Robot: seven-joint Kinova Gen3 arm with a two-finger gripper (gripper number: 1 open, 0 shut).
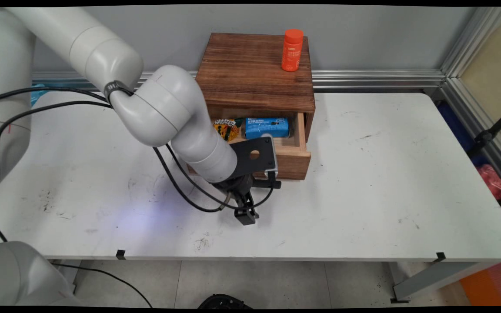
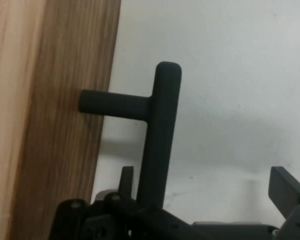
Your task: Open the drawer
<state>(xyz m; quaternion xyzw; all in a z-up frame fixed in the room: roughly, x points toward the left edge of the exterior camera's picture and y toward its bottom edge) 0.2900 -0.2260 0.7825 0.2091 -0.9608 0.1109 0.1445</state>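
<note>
A dark wooden box (image 1: 255, 74) stands at the back of the table with its drawer (image 1: 295, 164) pulled out. Inside lie a blue packet (image 1: 266, 127) and a yellow snack bag (image 1: 228, 129). My gripper (image 1: 247, 216) hangs just in front of the drawer, pointing down at the table. In the hand view the drawer front (image 2: 50, 125) fills the left side. Its black T-shaped handle (image 2: 160, 130) runs between the fingers of my gripper (image 2: 206, 187), close to the left finger (image 2: 126, 179) and well apart from the right one (image 2: 286, 189). The gripper is open and holds nothing.
An orange bottle (image 1: 292, 50) stands upright on top of the box at its back right corner. Black cables (image 1: 181, 191) loop from the arm down to the white table (image 1: 385, 174) left of the gripper. An aluminium rail runs along the wall behind.
</note>
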